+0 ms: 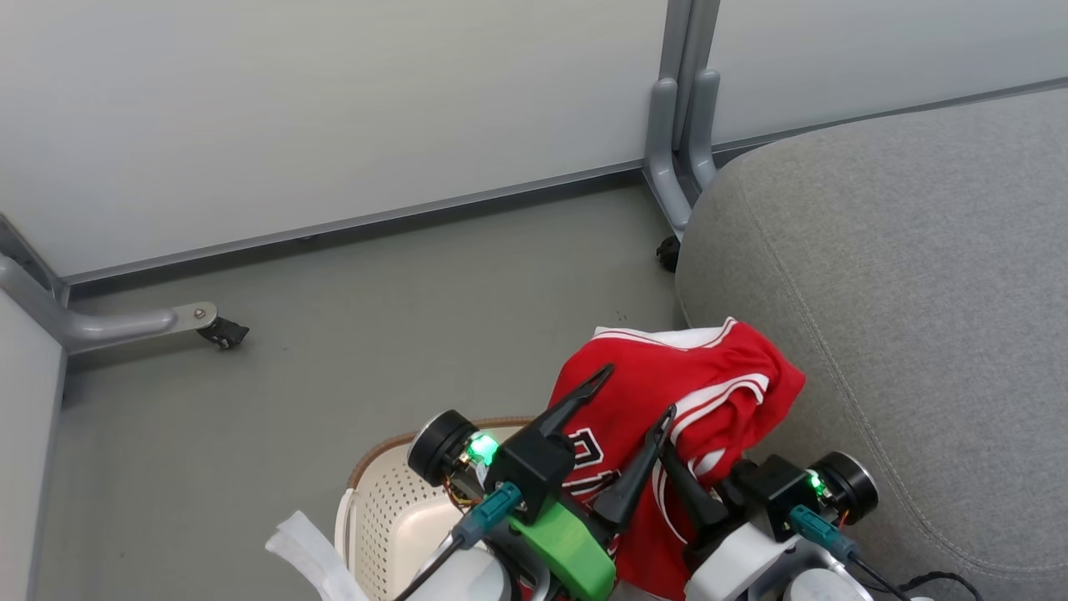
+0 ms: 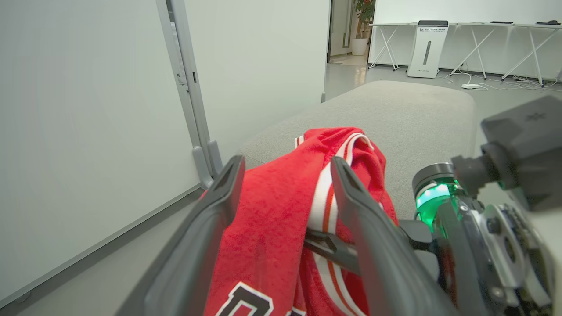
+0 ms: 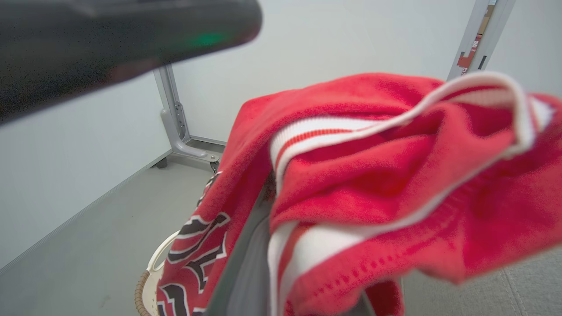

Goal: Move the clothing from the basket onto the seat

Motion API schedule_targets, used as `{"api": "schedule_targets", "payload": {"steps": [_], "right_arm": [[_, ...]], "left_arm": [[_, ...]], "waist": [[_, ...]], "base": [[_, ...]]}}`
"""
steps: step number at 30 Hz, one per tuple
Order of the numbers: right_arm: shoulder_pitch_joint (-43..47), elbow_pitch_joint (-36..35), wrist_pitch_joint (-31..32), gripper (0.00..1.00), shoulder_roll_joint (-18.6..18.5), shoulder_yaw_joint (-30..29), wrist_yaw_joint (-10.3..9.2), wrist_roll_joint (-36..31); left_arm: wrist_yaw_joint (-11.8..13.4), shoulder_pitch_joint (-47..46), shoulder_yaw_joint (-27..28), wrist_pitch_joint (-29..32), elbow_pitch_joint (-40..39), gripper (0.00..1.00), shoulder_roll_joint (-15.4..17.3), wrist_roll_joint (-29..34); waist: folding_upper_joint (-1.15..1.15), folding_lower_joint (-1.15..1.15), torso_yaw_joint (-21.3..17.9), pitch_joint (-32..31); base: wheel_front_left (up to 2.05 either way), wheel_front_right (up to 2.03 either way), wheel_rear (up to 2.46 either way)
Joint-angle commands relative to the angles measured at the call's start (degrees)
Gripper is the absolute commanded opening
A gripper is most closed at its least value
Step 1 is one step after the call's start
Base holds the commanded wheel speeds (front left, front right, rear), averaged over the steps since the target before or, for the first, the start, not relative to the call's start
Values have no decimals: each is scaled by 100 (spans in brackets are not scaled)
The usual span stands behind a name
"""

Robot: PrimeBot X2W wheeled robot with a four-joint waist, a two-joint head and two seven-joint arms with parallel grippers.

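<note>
The clothing [image 1: 667, 392], a red jersey with white trim and black lettering, hangs bunched above the basket [image 1: 392, 501] and against the seat's [image 1: 918, 292] left edge. My right gripper [image 1: 674, 461] is shut on its striped folds from below; in the right wrist view the cloth [image 3: 373, 175] drapes over a grey finger [image 3: 246, 276]. My left gripper [image 1: 636, 392] is open, its two dark fingers spread on either side of the jersey [image 2: 272, 210] without pinching it. The cream basket's rim [image 3: 151, 274] shows low down beneath the hanging cloth. The grey seat [image 2: 395, 109] stretches away behind the jersey.
White partition panels on grey legs stand behind, with a caster [image 1: 224, 334] at the left and a post foot [image 1: 680, 167] beside the seat's corner. Grey floor [image 1: 417, 317] lies between the basket and the panels. A pale strip [image 1: 309, 547] sticks out by the basket.
</note>
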Motion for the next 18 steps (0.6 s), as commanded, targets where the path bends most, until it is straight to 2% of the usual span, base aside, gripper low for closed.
{"api": "schedule_targets", "payload": {"steps": [1, 9, 14, 18], "right_arm": [[56, -32, -3, 0, -15, -31, -6, 31], [117, -239, -4, 0, -15, -317, -6, 118], [73, -535, -4, 0, -16, -527, -6, 101], [-17, -882, -6, 0, -13, -696, -6, 14]], "left_arm": [[28, 24, 35, -33, 16, 100, 65, -45], [103, 82, 55, -215, 143, 100, 156, 20], [-24, 119, 69, -413, 384, 100, 242, -32], [57, 69, 177, -531, 471, 100, 328, 70]], "waist": [[0, 0, 2, -6], [0, 0, -43, 34], [0, 0, -211, 171], [0, 0, -431, 414]], "base": [[0, 0, 0], [0, 0, 0], [0, 0, 0], [0, 0, 0]]}}
